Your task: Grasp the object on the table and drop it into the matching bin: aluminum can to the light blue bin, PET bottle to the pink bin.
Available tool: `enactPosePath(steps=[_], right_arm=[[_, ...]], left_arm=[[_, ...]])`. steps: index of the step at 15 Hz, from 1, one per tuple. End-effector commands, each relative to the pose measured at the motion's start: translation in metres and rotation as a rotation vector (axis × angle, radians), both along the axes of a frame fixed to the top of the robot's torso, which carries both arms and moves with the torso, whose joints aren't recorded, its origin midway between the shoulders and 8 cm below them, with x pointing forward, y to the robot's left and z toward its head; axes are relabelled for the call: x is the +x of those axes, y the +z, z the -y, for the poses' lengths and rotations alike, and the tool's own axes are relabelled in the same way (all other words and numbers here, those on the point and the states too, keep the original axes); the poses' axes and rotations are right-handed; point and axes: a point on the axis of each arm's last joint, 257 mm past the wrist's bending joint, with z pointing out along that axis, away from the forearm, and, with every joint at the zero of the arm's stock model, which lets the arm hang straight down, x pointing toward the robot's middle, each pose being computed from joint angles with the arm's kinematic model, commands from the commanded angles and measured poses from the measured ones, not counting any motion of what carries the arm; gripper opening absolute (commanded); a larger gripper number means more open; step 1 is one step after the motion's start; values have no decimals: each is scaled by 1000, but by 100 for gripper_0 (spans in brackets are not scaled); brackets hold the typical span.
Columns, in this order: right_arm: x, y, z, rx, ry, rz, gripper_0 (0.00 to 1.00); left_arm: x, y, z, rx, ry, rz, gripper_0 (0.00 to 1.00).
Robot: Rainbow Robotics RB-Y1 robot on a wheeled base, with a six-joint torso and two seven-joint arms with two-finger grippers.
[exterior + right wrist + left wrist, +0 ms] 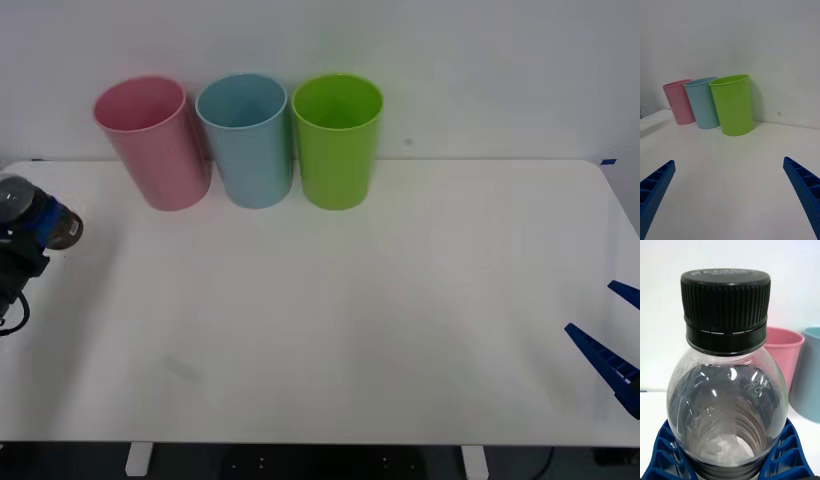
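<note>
White table: left gripper fingers clamp PET bottle; right gripper fingers spread, empty; pink bin near.

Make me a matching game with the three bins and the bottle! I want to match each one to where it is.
Things:
1. pink bin
2. light blue bin
3. lime green bin
4. PET bottle

Places:
A. middle of the bin row
B. held in the left gripper
C. row's end nearest the robot's left
D. row's end nearest the open right gripper

Pairs: 1-C, 2-A, 3-D, 4-B
</note>
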Motion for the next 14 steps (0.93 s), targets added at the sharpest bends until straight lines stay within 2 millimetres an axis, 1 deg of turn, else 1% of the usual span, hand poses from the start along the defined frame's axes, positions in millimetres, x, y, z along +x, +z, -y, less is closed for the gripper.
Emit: enactPosePath(steps=[1, 3, 7, 11, 14], right_arm=[[0, 0, 0, 0, 0, 0, 100], [0, 0, 0, 0, 0, 0, 100], [0, 0, 0, 0, 0, 0, 100], [0, 0, 0, 0, 0, 0, 100], [0, 0, 0, 0, 0, 0, 100]], left_arm=[[1, 28, -1, -2, -2, 41, 0], [8, 47, 0, -19, -9, 72, 0], [29, 89, 4, -28, -11, 127, 0], [55, 126, 24, -65, -34, 165, 0], [80, 145, 36, -64, -67, 170, 0]])
